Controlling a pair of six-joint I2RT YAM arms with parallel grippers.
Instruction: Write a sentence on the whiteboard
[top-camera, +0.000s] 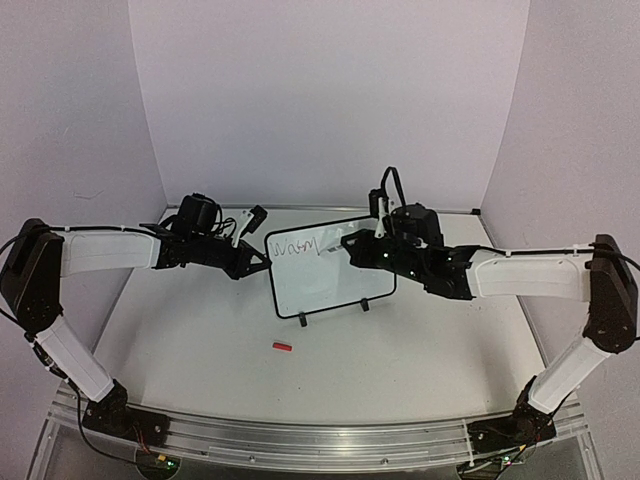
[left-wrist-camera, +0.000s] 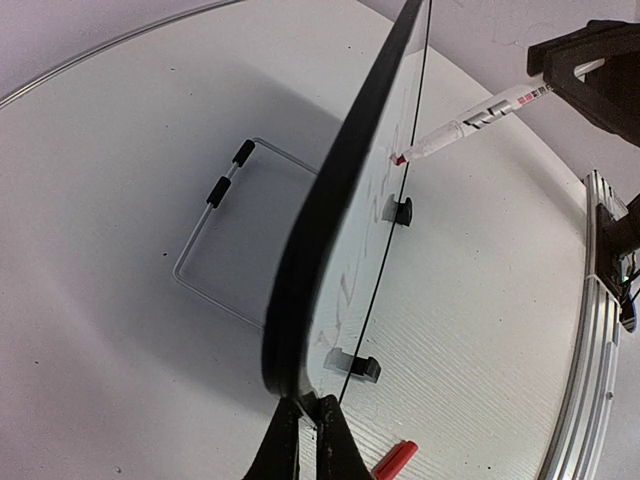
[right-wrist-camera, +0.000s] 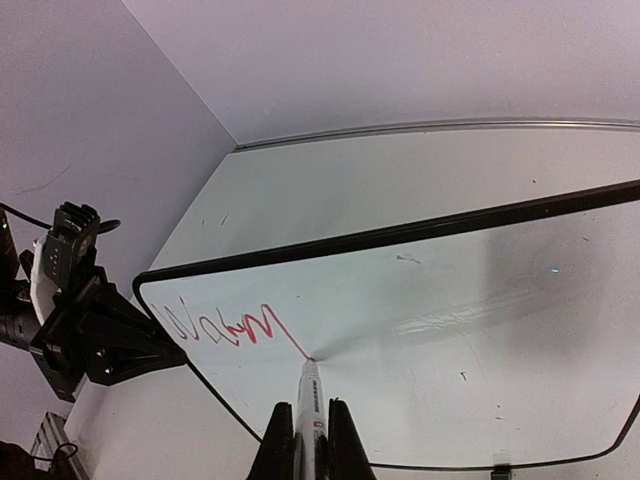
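The whiteboard (top-camera: 330, 285) stands upright on two black clip feet mid-table. My left gripper (top-camera: 264, 264) is shut on the left edge of its black frame (left-wrist-camera: 330, 220); in the left wrist view, the jaws (left-wrist-camera: 308, 405) pinch it near the upper corner. My right gripper (top-camera: 349, 241) is shut on a white marker (right-wrist-camera: 310, 395) whose tip touches the board face (right-wrist-camera: 450, 300). The sentence (right-wrist-camera: 225, 325) is one short red scrawl at the board's top left, and its last stroke ends at the tip. The scrawl (top-camera: 295, 247) reads small in the top view.
A red marker cap (top-camera: 282, 347) lies on the table in front of the board, also near my left fingers (left-wrist-camera: 395, 460). A wire stand (left-wrist-camera: 215, 250) sits behind the board. Purple walls close in the back and sides; a metal rail (top-camera: 300, 440) runs along the near edge.
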